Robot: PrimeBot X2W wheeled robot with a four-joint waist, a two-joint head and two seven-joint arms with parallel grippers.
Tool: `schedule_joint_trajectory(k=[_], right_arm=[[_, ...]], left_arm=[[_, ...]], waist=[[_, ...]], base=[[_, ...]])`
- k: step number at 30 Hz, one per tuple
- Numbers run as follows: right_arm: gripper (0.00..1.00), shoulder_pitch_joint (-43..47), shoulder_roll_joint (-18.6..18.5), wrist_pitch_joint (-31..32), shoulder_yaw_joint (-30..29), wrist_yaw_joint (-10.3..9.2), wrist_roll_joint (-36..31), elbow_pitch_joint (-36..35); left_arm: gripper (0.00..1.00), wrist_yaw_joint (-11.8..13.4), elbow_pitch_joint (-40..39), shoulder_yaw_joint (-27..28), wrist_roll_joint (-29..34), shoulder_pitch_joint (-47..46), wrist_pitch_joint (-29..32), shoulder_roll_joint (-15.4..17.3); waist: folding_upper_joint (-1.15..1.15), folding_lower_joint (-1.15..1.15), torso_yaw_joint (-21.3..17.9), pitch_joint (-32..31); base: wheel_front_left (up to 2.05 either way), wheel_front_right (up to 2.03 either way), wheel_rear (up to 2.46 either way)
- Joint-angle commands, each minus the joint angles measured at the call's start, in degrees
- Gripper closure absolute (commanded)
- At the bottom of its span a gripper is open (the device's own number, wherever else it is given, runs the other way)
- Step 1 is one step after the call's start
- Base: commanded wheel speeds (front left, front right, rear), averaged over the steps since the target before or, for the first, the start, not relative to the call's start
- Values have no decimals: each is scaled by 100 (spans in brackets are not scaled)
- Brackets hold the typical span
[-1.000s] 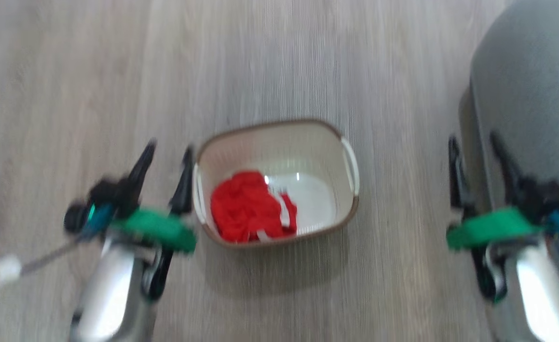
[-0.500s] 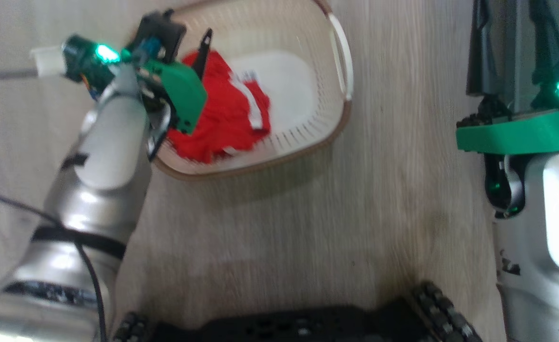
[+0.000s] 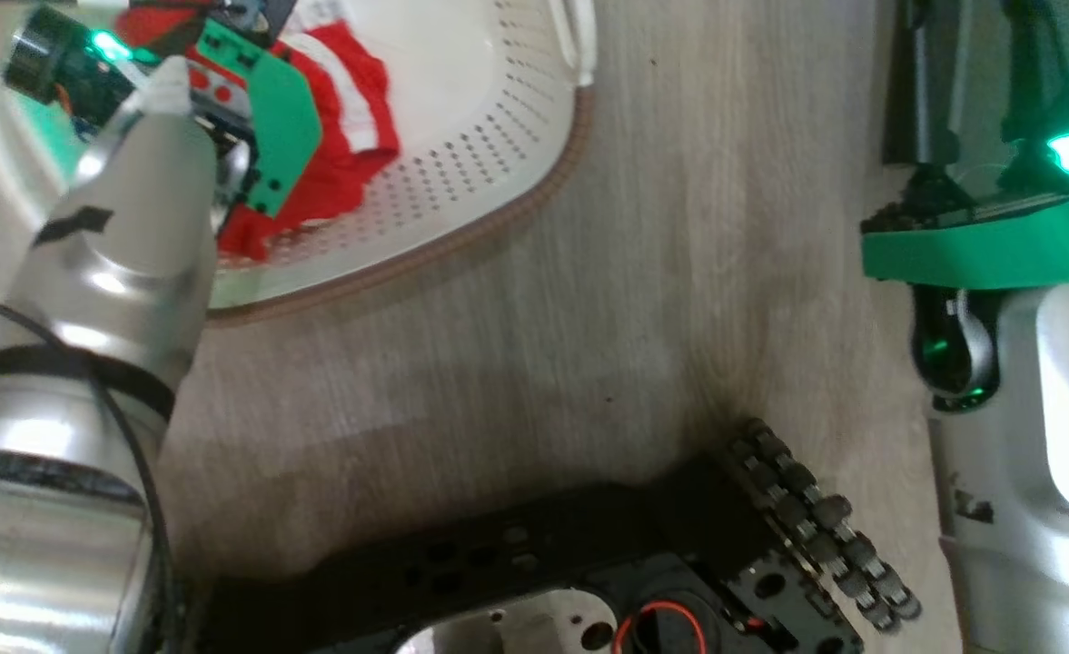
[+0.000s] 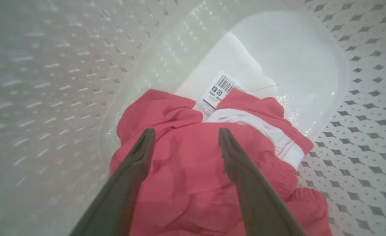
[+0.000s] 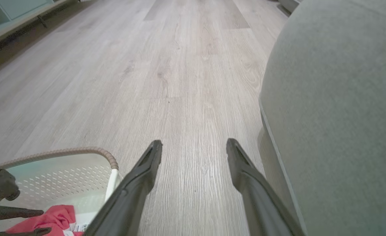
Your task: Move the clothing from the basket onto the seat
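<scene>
Barcode label (image 4: 219, 90), print unreadable, beside the clothing (image 4: 186, 183). My left pincer (image 4: 186, 139) points into the basket (image 4: 65, 82), spread apart; my right pincer (image 5: 194, 147), also apart, hovers beside the seat (image 5: 337, 114).

Red clothing (image 3: 339, 177) in cream basket (image 3: 489, 136); wood floor (image 3: 588, 318)

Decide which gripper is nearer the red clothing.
Left. The left gripper is open directly over the clothing inside the basket; the right gripper is over the floor, beside the seat.

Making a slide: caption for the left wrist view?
Open left gripper poised over red clothing inside the cream basket.
</scene>
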Motion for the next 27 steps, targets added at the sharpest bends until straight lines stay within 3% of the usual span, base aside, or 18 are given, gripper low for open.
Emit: schedule_joint_trajectory(k=[1, 9, 19, 20, 22, 27], right_arm=[[0, 124, 6, -36, 177, -1, 110, -142], [0, 161, 6, -36, 314, -1, 471, -195], [0, 502, 6, -36, 127, -1, 679, -274], [0, 521, 6, -36, 114, -1, 695, -281], [0, 546, 6, -36, 93, -1, 711, -290], [0, 490, 6, -36, 9, -1, 746, -257]], left_arm=[[0, 46, 57, 3, 68, -19, 80, 209], [0, 127, 548, -68, 79, -233, 335, 460], [0, 98, 781, -208, 31, -55, 468, 462], [15, 71, 792, -214, 10, -34, 464, 438], [100, 23, 808, -241, -16, 1, 437, 400], [100, -70, 805, -193, -190, -14, 193, 296]], waist=[[0, -1, -228, 205], [0, -1, -604, 352], [0, -1, -726, 338], [0, -1, -727, 340], [0, -1, -732, 337], [0, -1, -701, 299]], base=[[0, 0, 0], [0, 0, 0], [0, 0, 0], [0, 0, 0], [0, 0, 0], [0, 0, 0]])
